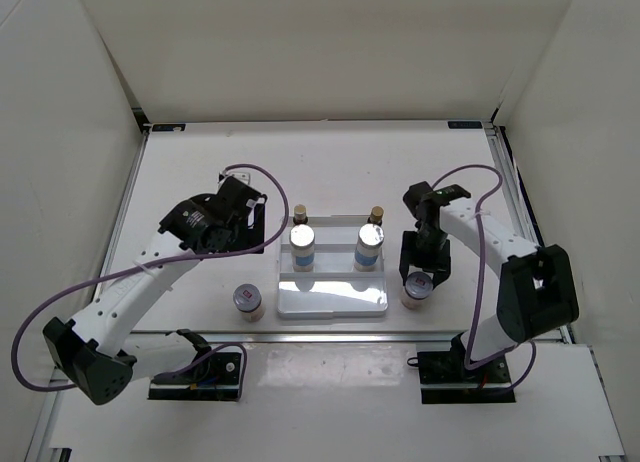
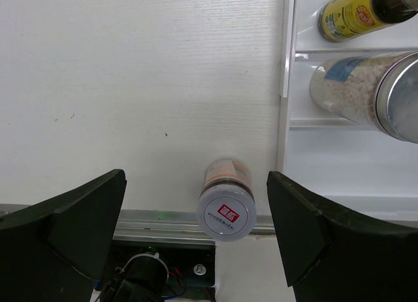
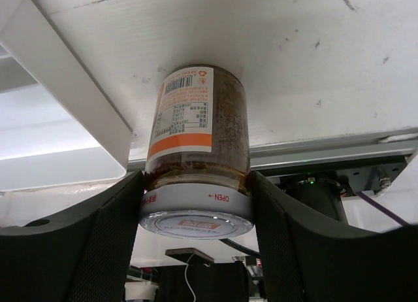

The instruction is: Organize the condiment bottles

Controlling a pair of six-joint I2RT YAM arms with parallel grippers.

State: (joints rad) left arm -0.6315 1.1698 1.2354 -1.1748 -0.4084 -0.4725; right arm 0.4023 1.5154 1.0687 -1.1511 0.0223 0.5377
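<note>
Right gripper (image 3: pixel 196 207) pinches short clear red-labelled jar (image 3: pixel 196 125) at its silver lid rim — rigid, light, smooth, probably slippery; body grip looks safer. Left gripper (image 2: pixel 196 187) gapes wide, empty.

— What lies on the white desk (image 1: pixel 200 172)?
— A white stepped rack (image 1: pixel 333 300), midway along the near edge.
— Anything else?
— One short red-labelled bottle (image 1: pixel 248 301) stands near the rack, on its left-edge side. A second short bottle (image 1: pixel 416 289) stands upright on its right-edge side.

Bright, even light; sharp pictures
</note>
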